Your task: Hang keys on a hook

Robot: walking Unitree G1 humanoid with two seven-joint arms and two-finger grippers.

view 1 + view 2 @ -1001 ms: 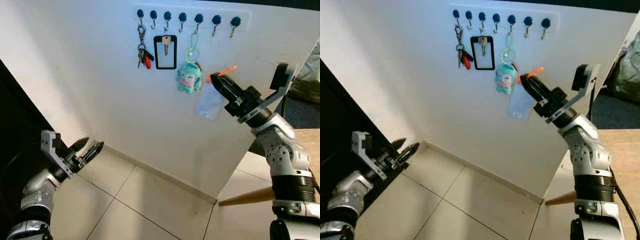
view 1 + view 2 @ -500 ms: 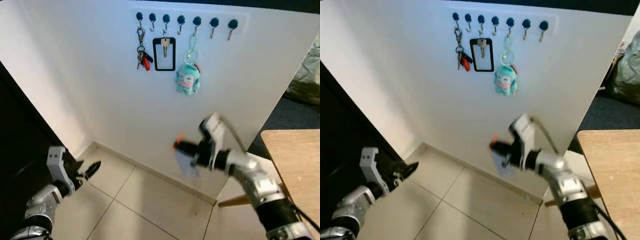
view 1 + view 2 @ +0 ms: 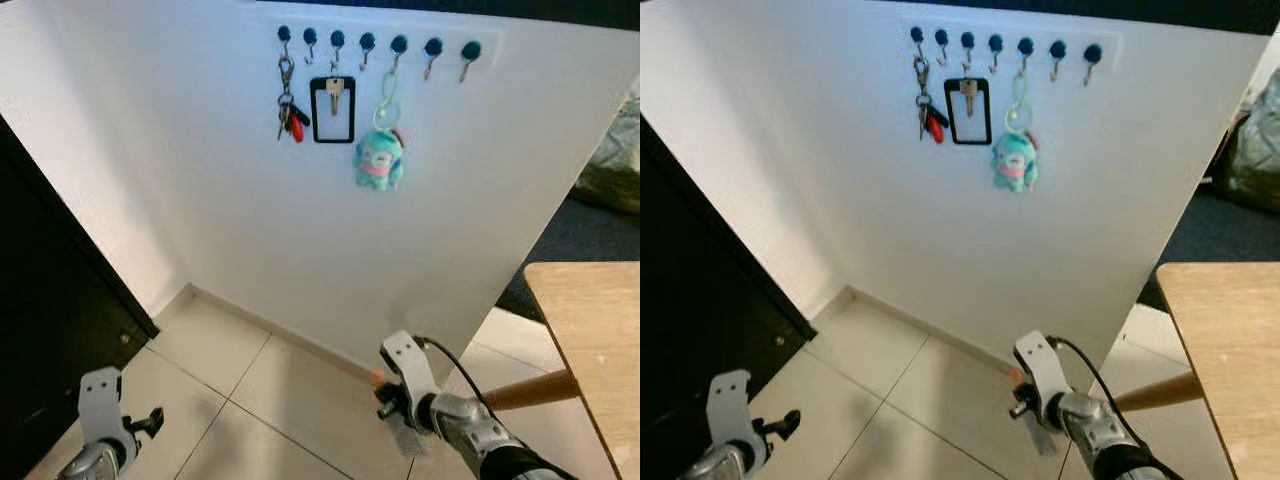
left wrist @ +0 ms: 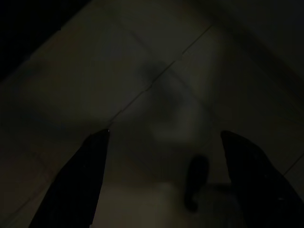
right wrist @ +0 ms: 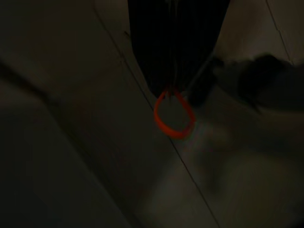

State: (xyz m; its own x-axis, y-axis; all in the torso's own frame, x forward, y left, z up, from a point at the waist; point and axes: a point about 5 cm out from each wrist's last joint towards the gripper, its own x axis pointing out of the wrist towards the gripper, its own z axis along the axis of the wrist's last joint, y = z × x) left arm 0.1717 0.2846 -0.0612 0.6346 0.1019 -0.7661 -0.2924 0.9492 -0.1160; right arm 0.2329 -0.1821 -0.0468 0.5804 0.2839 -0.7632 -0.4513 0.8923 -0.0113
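Observation:
A row of blue-knobbed hooks runs along the top of the white wall. A key bunch hangs at the left end, then a black-framed key holder and a teal plush charm. The two rightmost hooks are bare. My right gripper is low over the floor, well below the hooks. It is shut on an orange loop, and a pale tag dangles under it. My left gripper hangs open at the lower left, holding nothing.
A wooden table with a slanted leg stands at the right. A dark cabinet lines the left side. Pale floor tiles stretch below the wall. A grey bag lies beyond the wall's right edge.
My right arm has swung down from hook height to near the floor, still holding the orange loop and tag. My left arm has dropped lower too.

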